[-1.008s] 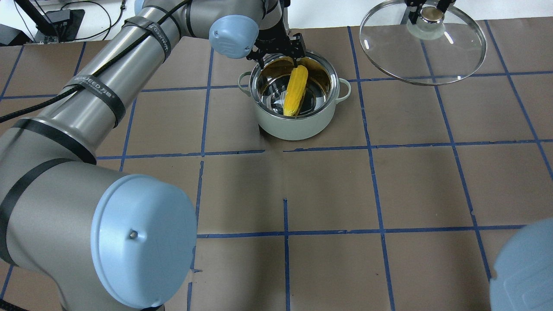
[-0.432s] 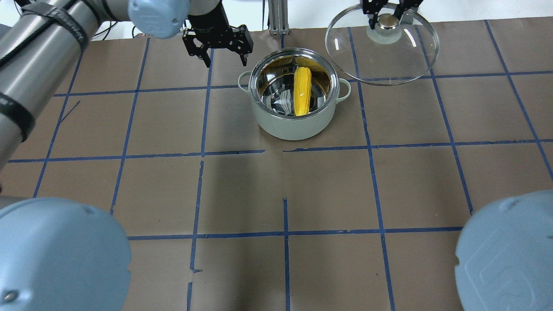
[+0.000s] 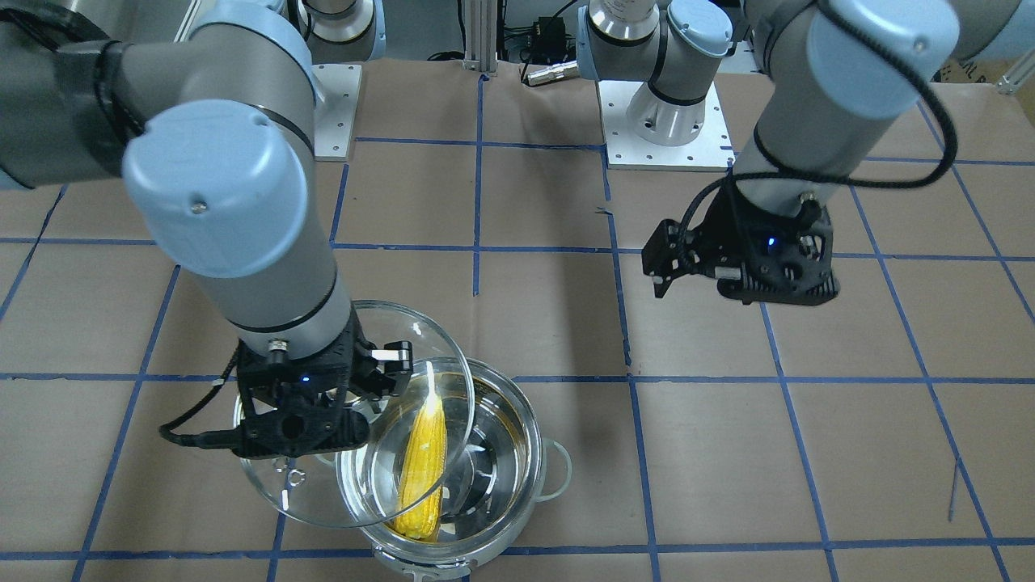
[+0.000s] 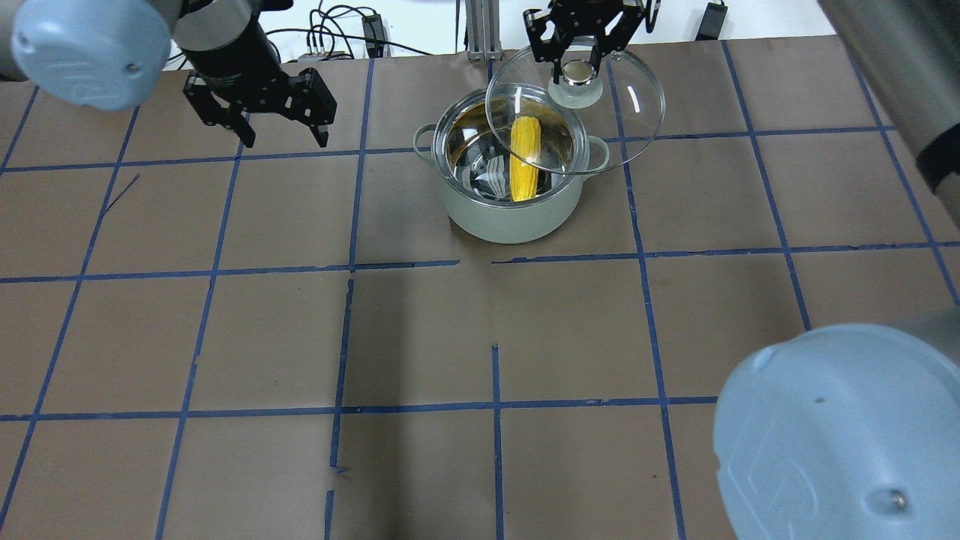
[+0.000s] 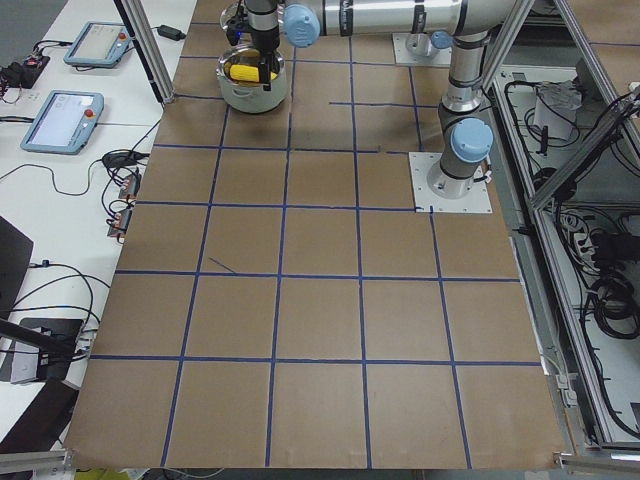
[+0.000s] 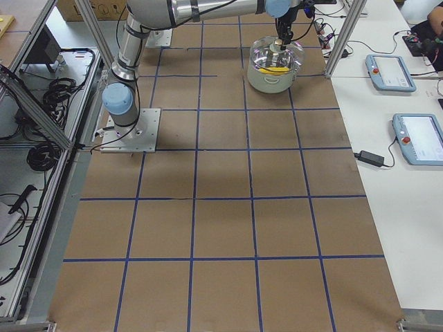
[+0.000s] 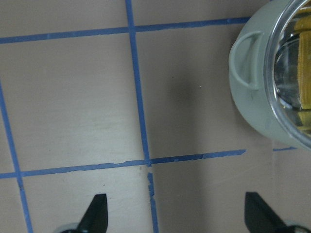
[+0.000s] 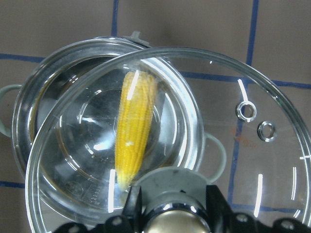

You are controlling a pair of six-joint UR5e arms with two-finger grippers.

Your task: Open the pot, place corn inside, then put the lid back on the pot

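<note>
The pot [image 4: 510,217] stands at the far middle of the table, uncovered. The corn [image 4: 525,161] lies inside it, also seen through the glass in the right wrist view [image 8: 133,131]. My right gripper [image 4: 576,64] is shut on the cream knob of the lid [image 4: 630,97]. It holds the lid in the air, overlapping the pot's far right part. In the front view the lid [image 3: 283,493] hangs over the pot [image 3: 535,453]. My left gripper [image 4: 285,135] is open and empty, above the table to the left of the pot, whose handle shows in the left wrist view [image 7: 245,60].
Brown table paper with a blue tape grid [image 4: 495,405]. An aluminium post [image 4: 476,30] stands at the far edge behind the pot. Arm base plates [image 3: 663,137] sit on the robot's side. Operator pendants [image 6: 419,138] lie on a side table.
My left gripper has moved left away from the pot. My right gripper has carried the lid left until it overlaps the pot.
</note>
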